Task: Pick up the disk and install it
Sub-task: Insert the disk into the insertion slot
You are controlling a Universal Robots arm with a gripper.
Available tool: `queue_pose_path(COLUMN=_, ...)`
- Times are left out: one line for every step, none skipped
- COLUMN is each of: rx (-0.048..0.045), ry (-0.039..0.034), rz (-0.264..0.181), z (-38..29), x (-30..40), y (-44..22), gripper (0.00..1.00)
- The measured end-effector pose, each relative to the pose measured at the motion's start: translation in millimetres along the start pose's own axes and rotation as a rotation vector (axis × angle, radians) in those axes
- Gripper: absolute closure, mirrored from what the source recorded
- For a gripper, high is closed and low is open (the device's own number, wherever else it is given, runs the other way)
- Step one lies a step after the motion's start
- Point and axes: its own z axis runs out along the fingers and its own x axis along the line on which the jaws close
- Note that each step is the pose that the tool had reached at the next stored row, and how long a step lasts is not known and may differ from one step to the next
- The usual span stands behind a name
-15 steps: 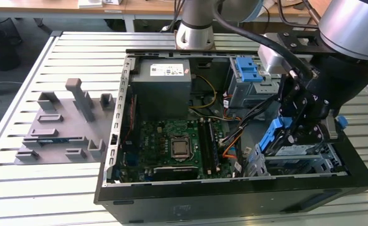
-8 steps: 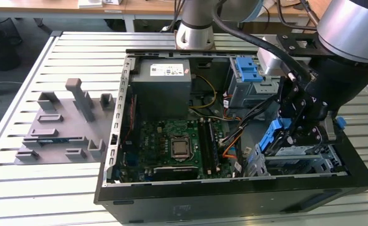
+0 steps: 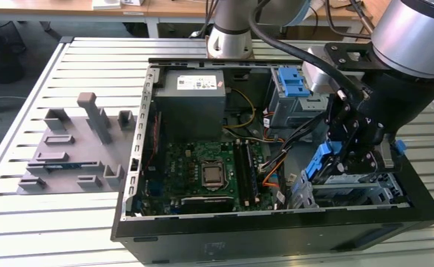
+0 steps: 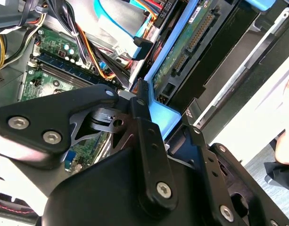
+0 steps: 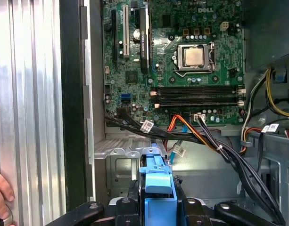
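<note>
Surface: a slatted light-grey metal table (image 3: pixel 76 222). Beyond its far edge were wood-topped desks (image 3: pixel 172 8) and a grey floor.

Toward the exterior view's left, a grey plastic fixture block with upright posts and slots (image 3: pixel 76 150) sat on the table. Just beside it, centre to right, a black desktop computer case (image 3: pixel 276 239) lay on its side with its interior facing up.

Inside the case:
- a green motherboard (image 3: pixel 201 167) with a bare silver processor in its socket (image 3: pixel 213 172)
- a large grey metal box with a white sticker (image 3: pixel 198 97) at the far end
- a bright blue plastic latch piece (image 3: pixel 291 80) to the right of the box
- a bundle of black, orange and yellow cables (image 3: pixel 272 150) crossing toward the near right corner
- a silver metal drive cage (image 3: pixel 358 192) mounted in that corner

The silver-and-black robot arm (image 3: pixel 417 28) reached down over the near right corner, and its black gripper (image 3: pixel 343 161) hung directly above the cage.

Jaws: narrow, closed on the flat silver-metal disk with blue plastic carrier rails (image 3: pixel 323 162), which was held roughly upright. In the second wrist view one black finger (image 4: pixel 145 127) pressed against the blue rail, and the disk (image 4: pixel 191 40) showed its green circuit-board face. The disk's lower edge was at the cage opening. How deep it sat could not be told.

In the first wrist view a person's hand (image 5: pixel 0 193) showed over the table slats, well apart from the case interior.
</note>
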Motion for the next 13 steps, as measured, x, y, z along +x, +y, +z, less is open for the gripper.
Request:
queue_pose_path(rx=0.0, ry=-0.0001, rz=0.0, z=0.5, x=0.0, y=0.0, gripper=0.64)
queue_pose_path(rx=0.0, ry=-0.0001, rz=0.0, z=1.0, x=0.0, y=0.0, gripper=0.64)
queue_pose_path(rx=0.0, ry=-0.0001, rz=0.0, z=1.6, x=0.0, y=0.0, gripper=0.64)
queue_pose_path(rx=0.0, ry=-0.0002, rz=0.0, z=2.1, x=0.0, y=0.0, gripper=0.64)
queue_pose_path(rx=0.0, ry=-0.0002, rz=0.0, z=2.7, x=0.0, y=0.0, gripper=0.64)
queue_pose_path(rx=0.0, ry=-0.0001, rz=0.0, z=3.1, x=0.0, y=0.0, gripper=0.64)
queue_pose_path(rx=0.0, ry=-0.0001, rz=0.0, z=3.6, x=-0.1, y=0.0, gripper=0.64)
queue_pose_path(rx=0.0, ry=-0.0001, rz=0.0, z=4.1, x=-0.1, y=0.0, gripper=0.64)
queue_pose_path(rx=0.0, ry=-0.0001, rz=0.0, z=4.6, x=-0.1, y=0.0, gripper=0.64)
queue_pose_path(rx=0.0, ry=-0.0001, rz=0.0, z=5.2, x=-0.1, y=0.0, gripper=0.64)
queue_pose_path(rx=0.0, ry=-0.0001, rz=0.0, z=5.6, x=-0.1, y=0.0, gripper=0.64)
queue_pose_path(rx=0.0, ry=0.0, rz=0.0, z=5.7, x=-0.1, y=0.0, gripper=0.64)
queue_pose_path(rx=0.0, ry=0.0001, rz=0.0, z=5.7, x=-0.1, y=0.0, gripper=0.64)
